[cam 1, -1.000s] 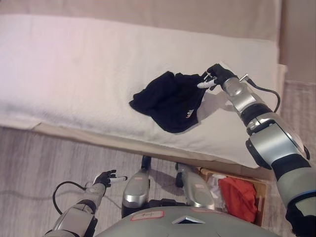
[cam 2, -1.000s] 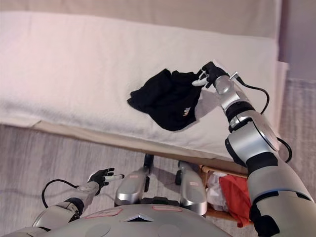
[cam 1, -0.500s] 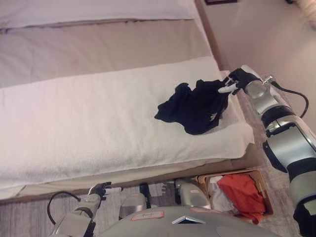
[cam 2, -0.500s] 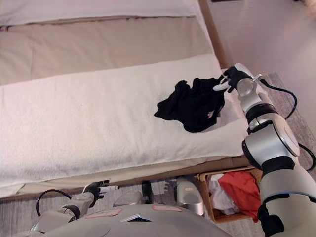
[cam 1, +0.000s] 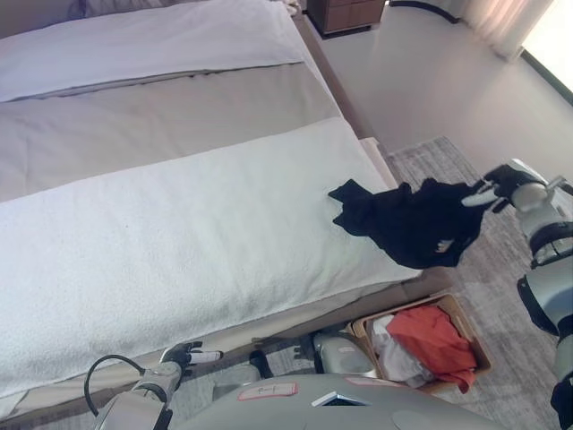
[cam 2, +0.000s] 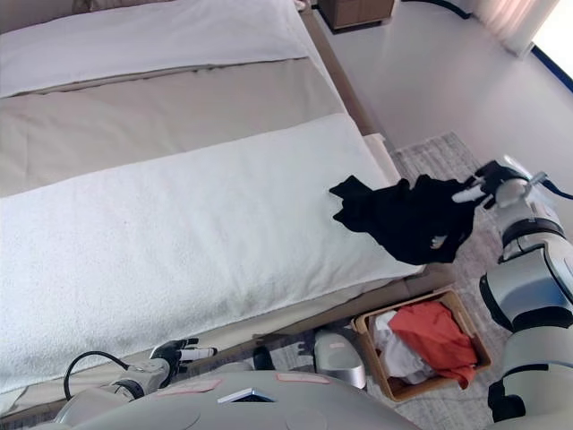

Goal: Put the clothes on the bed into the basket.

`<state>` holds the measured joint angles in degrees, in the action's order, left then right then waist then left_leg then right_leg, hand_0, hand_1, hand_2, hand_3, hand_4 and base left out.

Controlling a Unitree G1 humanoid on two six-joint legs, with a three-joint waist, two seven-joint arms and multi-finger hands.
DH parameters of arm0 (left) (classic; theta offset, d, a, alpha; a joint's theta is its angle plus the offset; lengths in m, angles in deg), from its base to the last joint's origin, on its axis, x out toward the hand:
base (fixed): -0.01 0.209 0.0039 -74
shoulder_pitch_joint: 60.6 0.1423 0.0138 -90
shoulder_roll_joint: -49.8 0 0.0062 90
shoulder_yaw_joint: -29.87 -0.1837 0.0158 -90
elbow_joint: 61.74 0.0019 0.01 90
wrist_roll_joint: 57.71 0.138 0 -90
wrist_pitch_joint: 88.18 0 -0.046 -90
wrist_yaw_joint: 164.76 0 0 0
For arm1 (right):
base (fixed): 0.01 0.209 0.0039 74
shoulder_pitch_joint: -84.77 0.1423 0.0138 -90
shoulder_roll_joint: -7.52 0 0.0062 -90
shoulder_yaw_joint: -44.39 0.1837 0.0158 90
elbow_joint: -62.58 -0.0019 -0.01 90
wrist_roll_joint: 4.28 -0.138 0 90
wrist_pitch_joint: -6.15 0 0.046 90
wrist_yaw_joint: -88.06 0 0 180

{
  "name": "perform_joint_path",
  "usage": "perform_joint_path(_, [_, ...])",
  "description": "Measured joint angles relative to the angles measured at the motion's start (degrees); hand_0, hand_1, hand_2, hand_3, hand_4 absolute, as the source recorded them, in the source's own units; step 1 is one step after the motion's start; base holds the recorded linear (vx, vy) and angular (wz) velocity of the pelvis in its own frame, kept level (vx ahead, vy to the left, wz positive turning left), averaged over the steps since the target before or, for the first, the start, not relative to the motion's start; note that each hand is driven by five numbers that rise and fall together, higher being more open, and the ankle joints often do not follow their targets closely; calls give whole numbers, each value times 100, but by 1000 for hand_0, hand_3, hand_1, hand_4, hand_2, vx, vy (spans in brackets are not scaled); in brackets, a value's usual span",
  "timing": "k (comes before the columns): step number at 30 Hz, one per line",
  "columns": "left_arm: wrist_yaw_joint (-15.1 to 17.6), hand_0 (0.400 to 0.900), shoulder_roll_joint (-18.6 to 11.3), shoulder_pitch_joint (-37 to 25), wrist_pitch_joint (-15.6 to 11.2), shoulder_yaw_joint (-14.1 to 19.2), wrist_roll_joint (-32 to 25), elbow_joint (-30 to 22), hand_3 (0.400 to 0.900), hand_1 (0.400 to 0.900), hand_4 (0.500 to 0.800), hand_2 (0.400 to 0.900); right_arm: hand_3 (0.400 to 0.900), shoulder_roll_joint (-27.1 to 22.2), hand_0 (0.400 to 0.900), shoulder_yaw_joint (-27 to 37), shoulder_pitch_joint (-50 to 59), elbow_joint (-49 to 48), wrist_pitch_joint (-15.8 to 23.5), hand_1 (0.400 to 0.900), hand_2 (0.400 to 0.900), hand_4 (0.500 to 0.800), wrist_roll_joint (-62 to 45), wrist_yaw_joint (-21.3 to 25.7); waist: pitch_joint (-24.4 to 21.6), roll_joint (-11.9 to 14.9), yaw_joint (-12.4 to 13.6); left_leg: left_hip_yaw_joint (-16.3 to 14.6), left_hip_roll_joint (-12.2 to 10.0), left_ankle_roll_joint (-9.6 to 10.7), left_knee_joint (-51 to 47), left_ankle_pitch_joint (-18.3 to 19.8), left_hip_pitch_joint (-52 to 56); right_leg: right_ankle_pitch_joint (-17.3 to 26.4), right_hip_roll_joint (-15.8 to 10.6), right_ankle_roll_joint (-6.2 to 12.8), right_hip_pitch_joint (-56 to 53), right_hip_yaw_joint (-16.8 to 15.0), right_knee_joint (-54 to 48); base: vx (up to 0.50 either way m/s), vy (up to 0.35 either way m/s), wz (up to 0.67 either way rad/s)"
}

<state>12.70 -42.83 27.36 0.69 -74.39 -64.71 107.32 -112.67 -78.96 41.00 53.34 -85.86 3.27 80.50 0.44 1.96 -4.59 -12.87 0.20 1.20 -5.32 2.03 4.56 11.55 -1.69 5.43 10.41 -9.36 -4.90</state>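
Observation:
A black garment (cam 1: 412, 219) hangs stretched from my right hand (cam 1: 495, 183), half off the right edge of the bed (cam 1: 179, 233). The right hand is shut on the cloth's far end, out over the floor past the bed's corner. Its other end (cam 2: 351, 199) still lies on the white blanket. Below it on the floor stands a wooden basket (cam 1: 472, 327) holding a red garment (cam 1: 431, 333) and something white. My left hand (cam 1: 183, 355) hangs low at the bed's front edge, fingers relaxed, holding nothing.
The bed carries a white blanket, a beige sheet and a white pillow (cam 1: 152, 45) at the far end. A grey rug (cam 1: 439, 161) lies right of the bed. A wooden nightstand (cam 1: 345, 13) stands at the top.
The camera has swung right, so the whole scene has shifted. My right hand has pulled the black garment to the right, off the bed's edge and over the basket side.

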Motion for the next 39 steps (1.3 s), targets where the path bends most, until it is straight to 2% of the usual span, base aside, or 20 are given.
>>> perform_joint_path(7, [-37, 900, -23, -79, 13, 53, 51, 203, 900, 900, 800, 900, 400, -268, 400, 688, -791, 164, -5, 400, 400, 500, -16, -49, -92, 7, -123, -9, 17, -17, -1, 28, 28, 0, 19, 1, -6, -6, -1, 5, -4, -3])
perform_joint_path(10, [-37, 900, -64, -69, 114, 82, 97, 246, 900, 900, 800, 900, 400, -302, 400, 979, -1133, 183, 8, 400, 400, 500, -39, -62, -98, 12, -152, -16, 19, -18, -1, 34, 56, 0, 21, 1, -10, -14, -2, 9, -2, -9])
perform_joint_path(17, [-39, 900, -167, -85, 134, 132, 209, 375, 900, 900, 800, 900, 400, -315, 400, 1263, -1735, 191, -40, 400, 400, 500, -131, -164, -101, 80, -182, -141, 32, -24, -1, 67, 64, -22, 44, 14, 4, -134, -2, -5, 4, -9])
perform_joint_path(20, [-39, 900, -218, -98, 151, 229, 232, 376, 900, 900, 800, 900, 400, -309, 400, 1366, -1931, 197, -77, 400, 400, 500, -152, -204, -111, 125, -199, -152, 30, -26, -2, 68, 60, -73, 40, 83, 6, -135, -1, -1, -1, -1])
perform_joint_path(29, [-41, 900, -420, -148, 184, 231, 286, 436, 900, 900, 800, 900, 400, -231, 400, 1806, -2541, 333, -136, 400, 400, 500, -242, -333, -192, 350, -296, -129, 22, -29, -2, 70, 57, -74, 9, 84, -4, -106, -2, 6, -6, 6])
perform_joint_path(36, [-48, 900, -447, -159, 244, 237, 414, 529, 900, 900, 800, 900, 400, -198, 400, 2080, -2946, 483, -151, 400, 400, 500, -270, -443, -299, 315, -302, -129, 28, -29, -2, 113, 79, -73, 21, 84, -24, -100, -2, 5, 0, -2])
perform_joint_path(37, [-48, 900, -447, -161, 248, 240, 419, 556, 900, 900, 800, 900, 539, -194, 539, 2080, -2977, 484, -155, 539, 539, 584, -274, -451, -303, 308, -303, -134, 33, -28, -2, 118, 90, -73, 26, 84, -30, -106, -2, 3, 4, -12])
perform_joint_path(38, [-48, 900, -447, -160, 253, 242, 422, 583, 900, 900, 800, 900, 900, -195, 900, 2080, -2982, 485, -162, 900, 900, 800, -275, -457, -306, 303, -305, -145, 37, -30, -1, 123, 94, -73, 26, 84, -30, -119, -2, 0, 2, -12])
perform_joint_path(39, [-48, 900, -448, -164, 254, 244, 445, 601, 900, 900, 800, 900, 900, -195, 900, 2080, -2987, 483, -160, 900, 900, 800, -277, -456, -324, 274, -312, -149, 45, -32, -1, 127, 97, -73, 25, 84, -29, -126, -2, -1, -1, -9])
